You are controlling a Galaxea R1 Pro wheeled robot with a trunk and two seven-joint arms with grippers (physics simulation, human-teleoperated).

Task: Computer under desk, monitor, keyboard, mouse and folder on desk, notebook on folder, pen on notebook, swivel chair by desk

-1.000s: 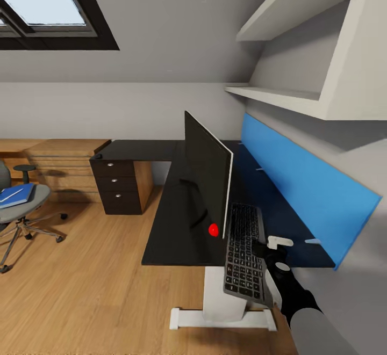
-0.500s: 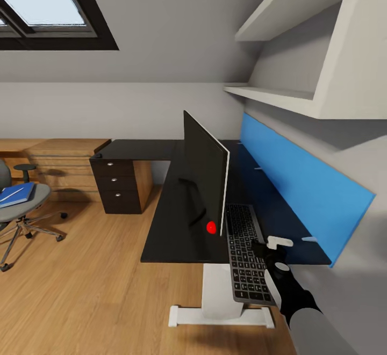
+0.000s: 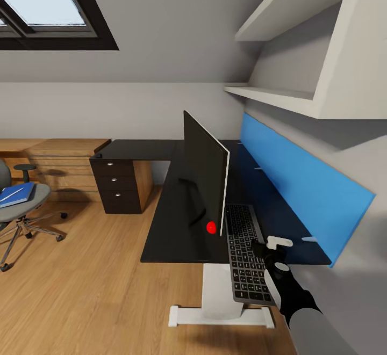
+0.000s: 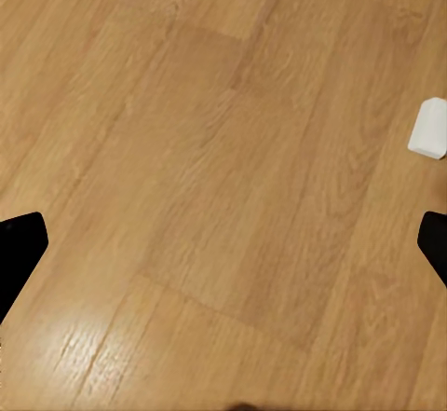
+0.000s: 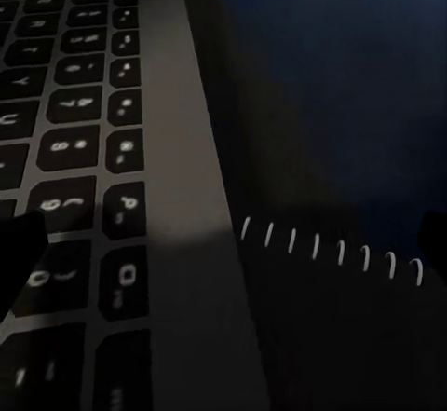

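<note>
- The keyboard (image 3: 245, 255) lies flat on the desk (image 3: 177, 226), its near end jutting past the desk's front edge, and my right claw (image 3: 264, 247) sits at its right-hand rim.
- In my right wrist view the keyboard (image 5: 84, 178) runs along one side of the claw, its grey frame edge between the two dark fingertips, with the black desk top (image 5: 335, 85) on the other side.
- I see the right fingertips (image 5: 19, 253) set wide apart, one over the keys and one over the bare desk, clamping nothing.
- A row of small white wire loops (image 5: 326, 248), like a spiral binding, shows just ahead of that claw; I cannot tell what it belongs to.
- The monitor (image 3: 204, 175) stands upright on the desk just to the left of the keyboard, edge-on to me, a red light (image 3: 212, 227) at its lower corner close to the claw.
- A small white bracket (image 3: 279, 241) is just beside the right claw, below the blue back panel (image 3: 301, 188).
- The desk's drawer unit (image 3: 115, 186) is far off to the left.
- The swivel chair (image 3: 21, 204) stands well apart from the desk, carrying the blue folder (image 3: 16, 194) with the white pen (image 3: 13, 192) on it.
- My left claw (image 4: 223, 243) hangs over the wooden floor (image 4: 205, 150), fingers spread wide and empty, a white block (image 4: 429, 129) near one fingertip.
</note>
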